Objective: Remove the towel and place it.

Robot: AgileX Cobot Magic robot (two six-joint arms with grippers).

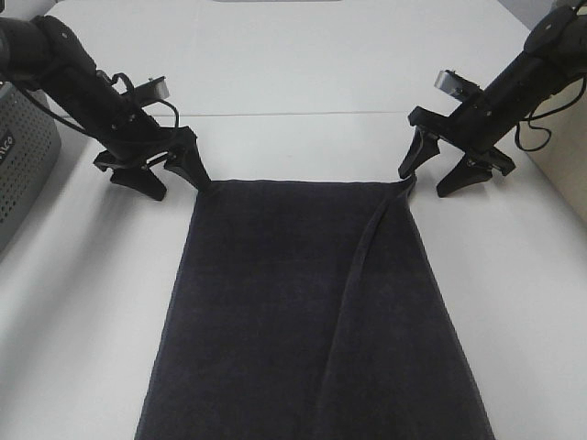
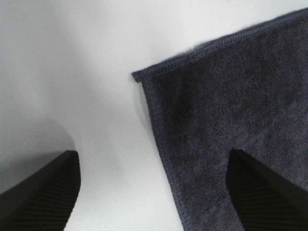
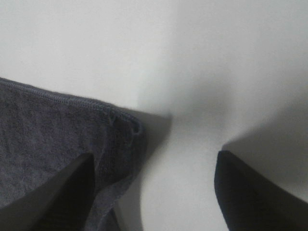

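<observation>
The dark charcoal towel lies flat on the white table, reaching from mid-table to the front edge, with a long fold ridge on its right half. My left gripper is open at the towel's far left corner, one finger over the cloth, the other on bare table. My right gripper is open at the far right corner, one finger over the cloth. Neither holds anything.
A grey perforated basket stands at the left edge of the table. A beige surface shows at the right edge. A seam crosses the table behind the grippers.
</observation>
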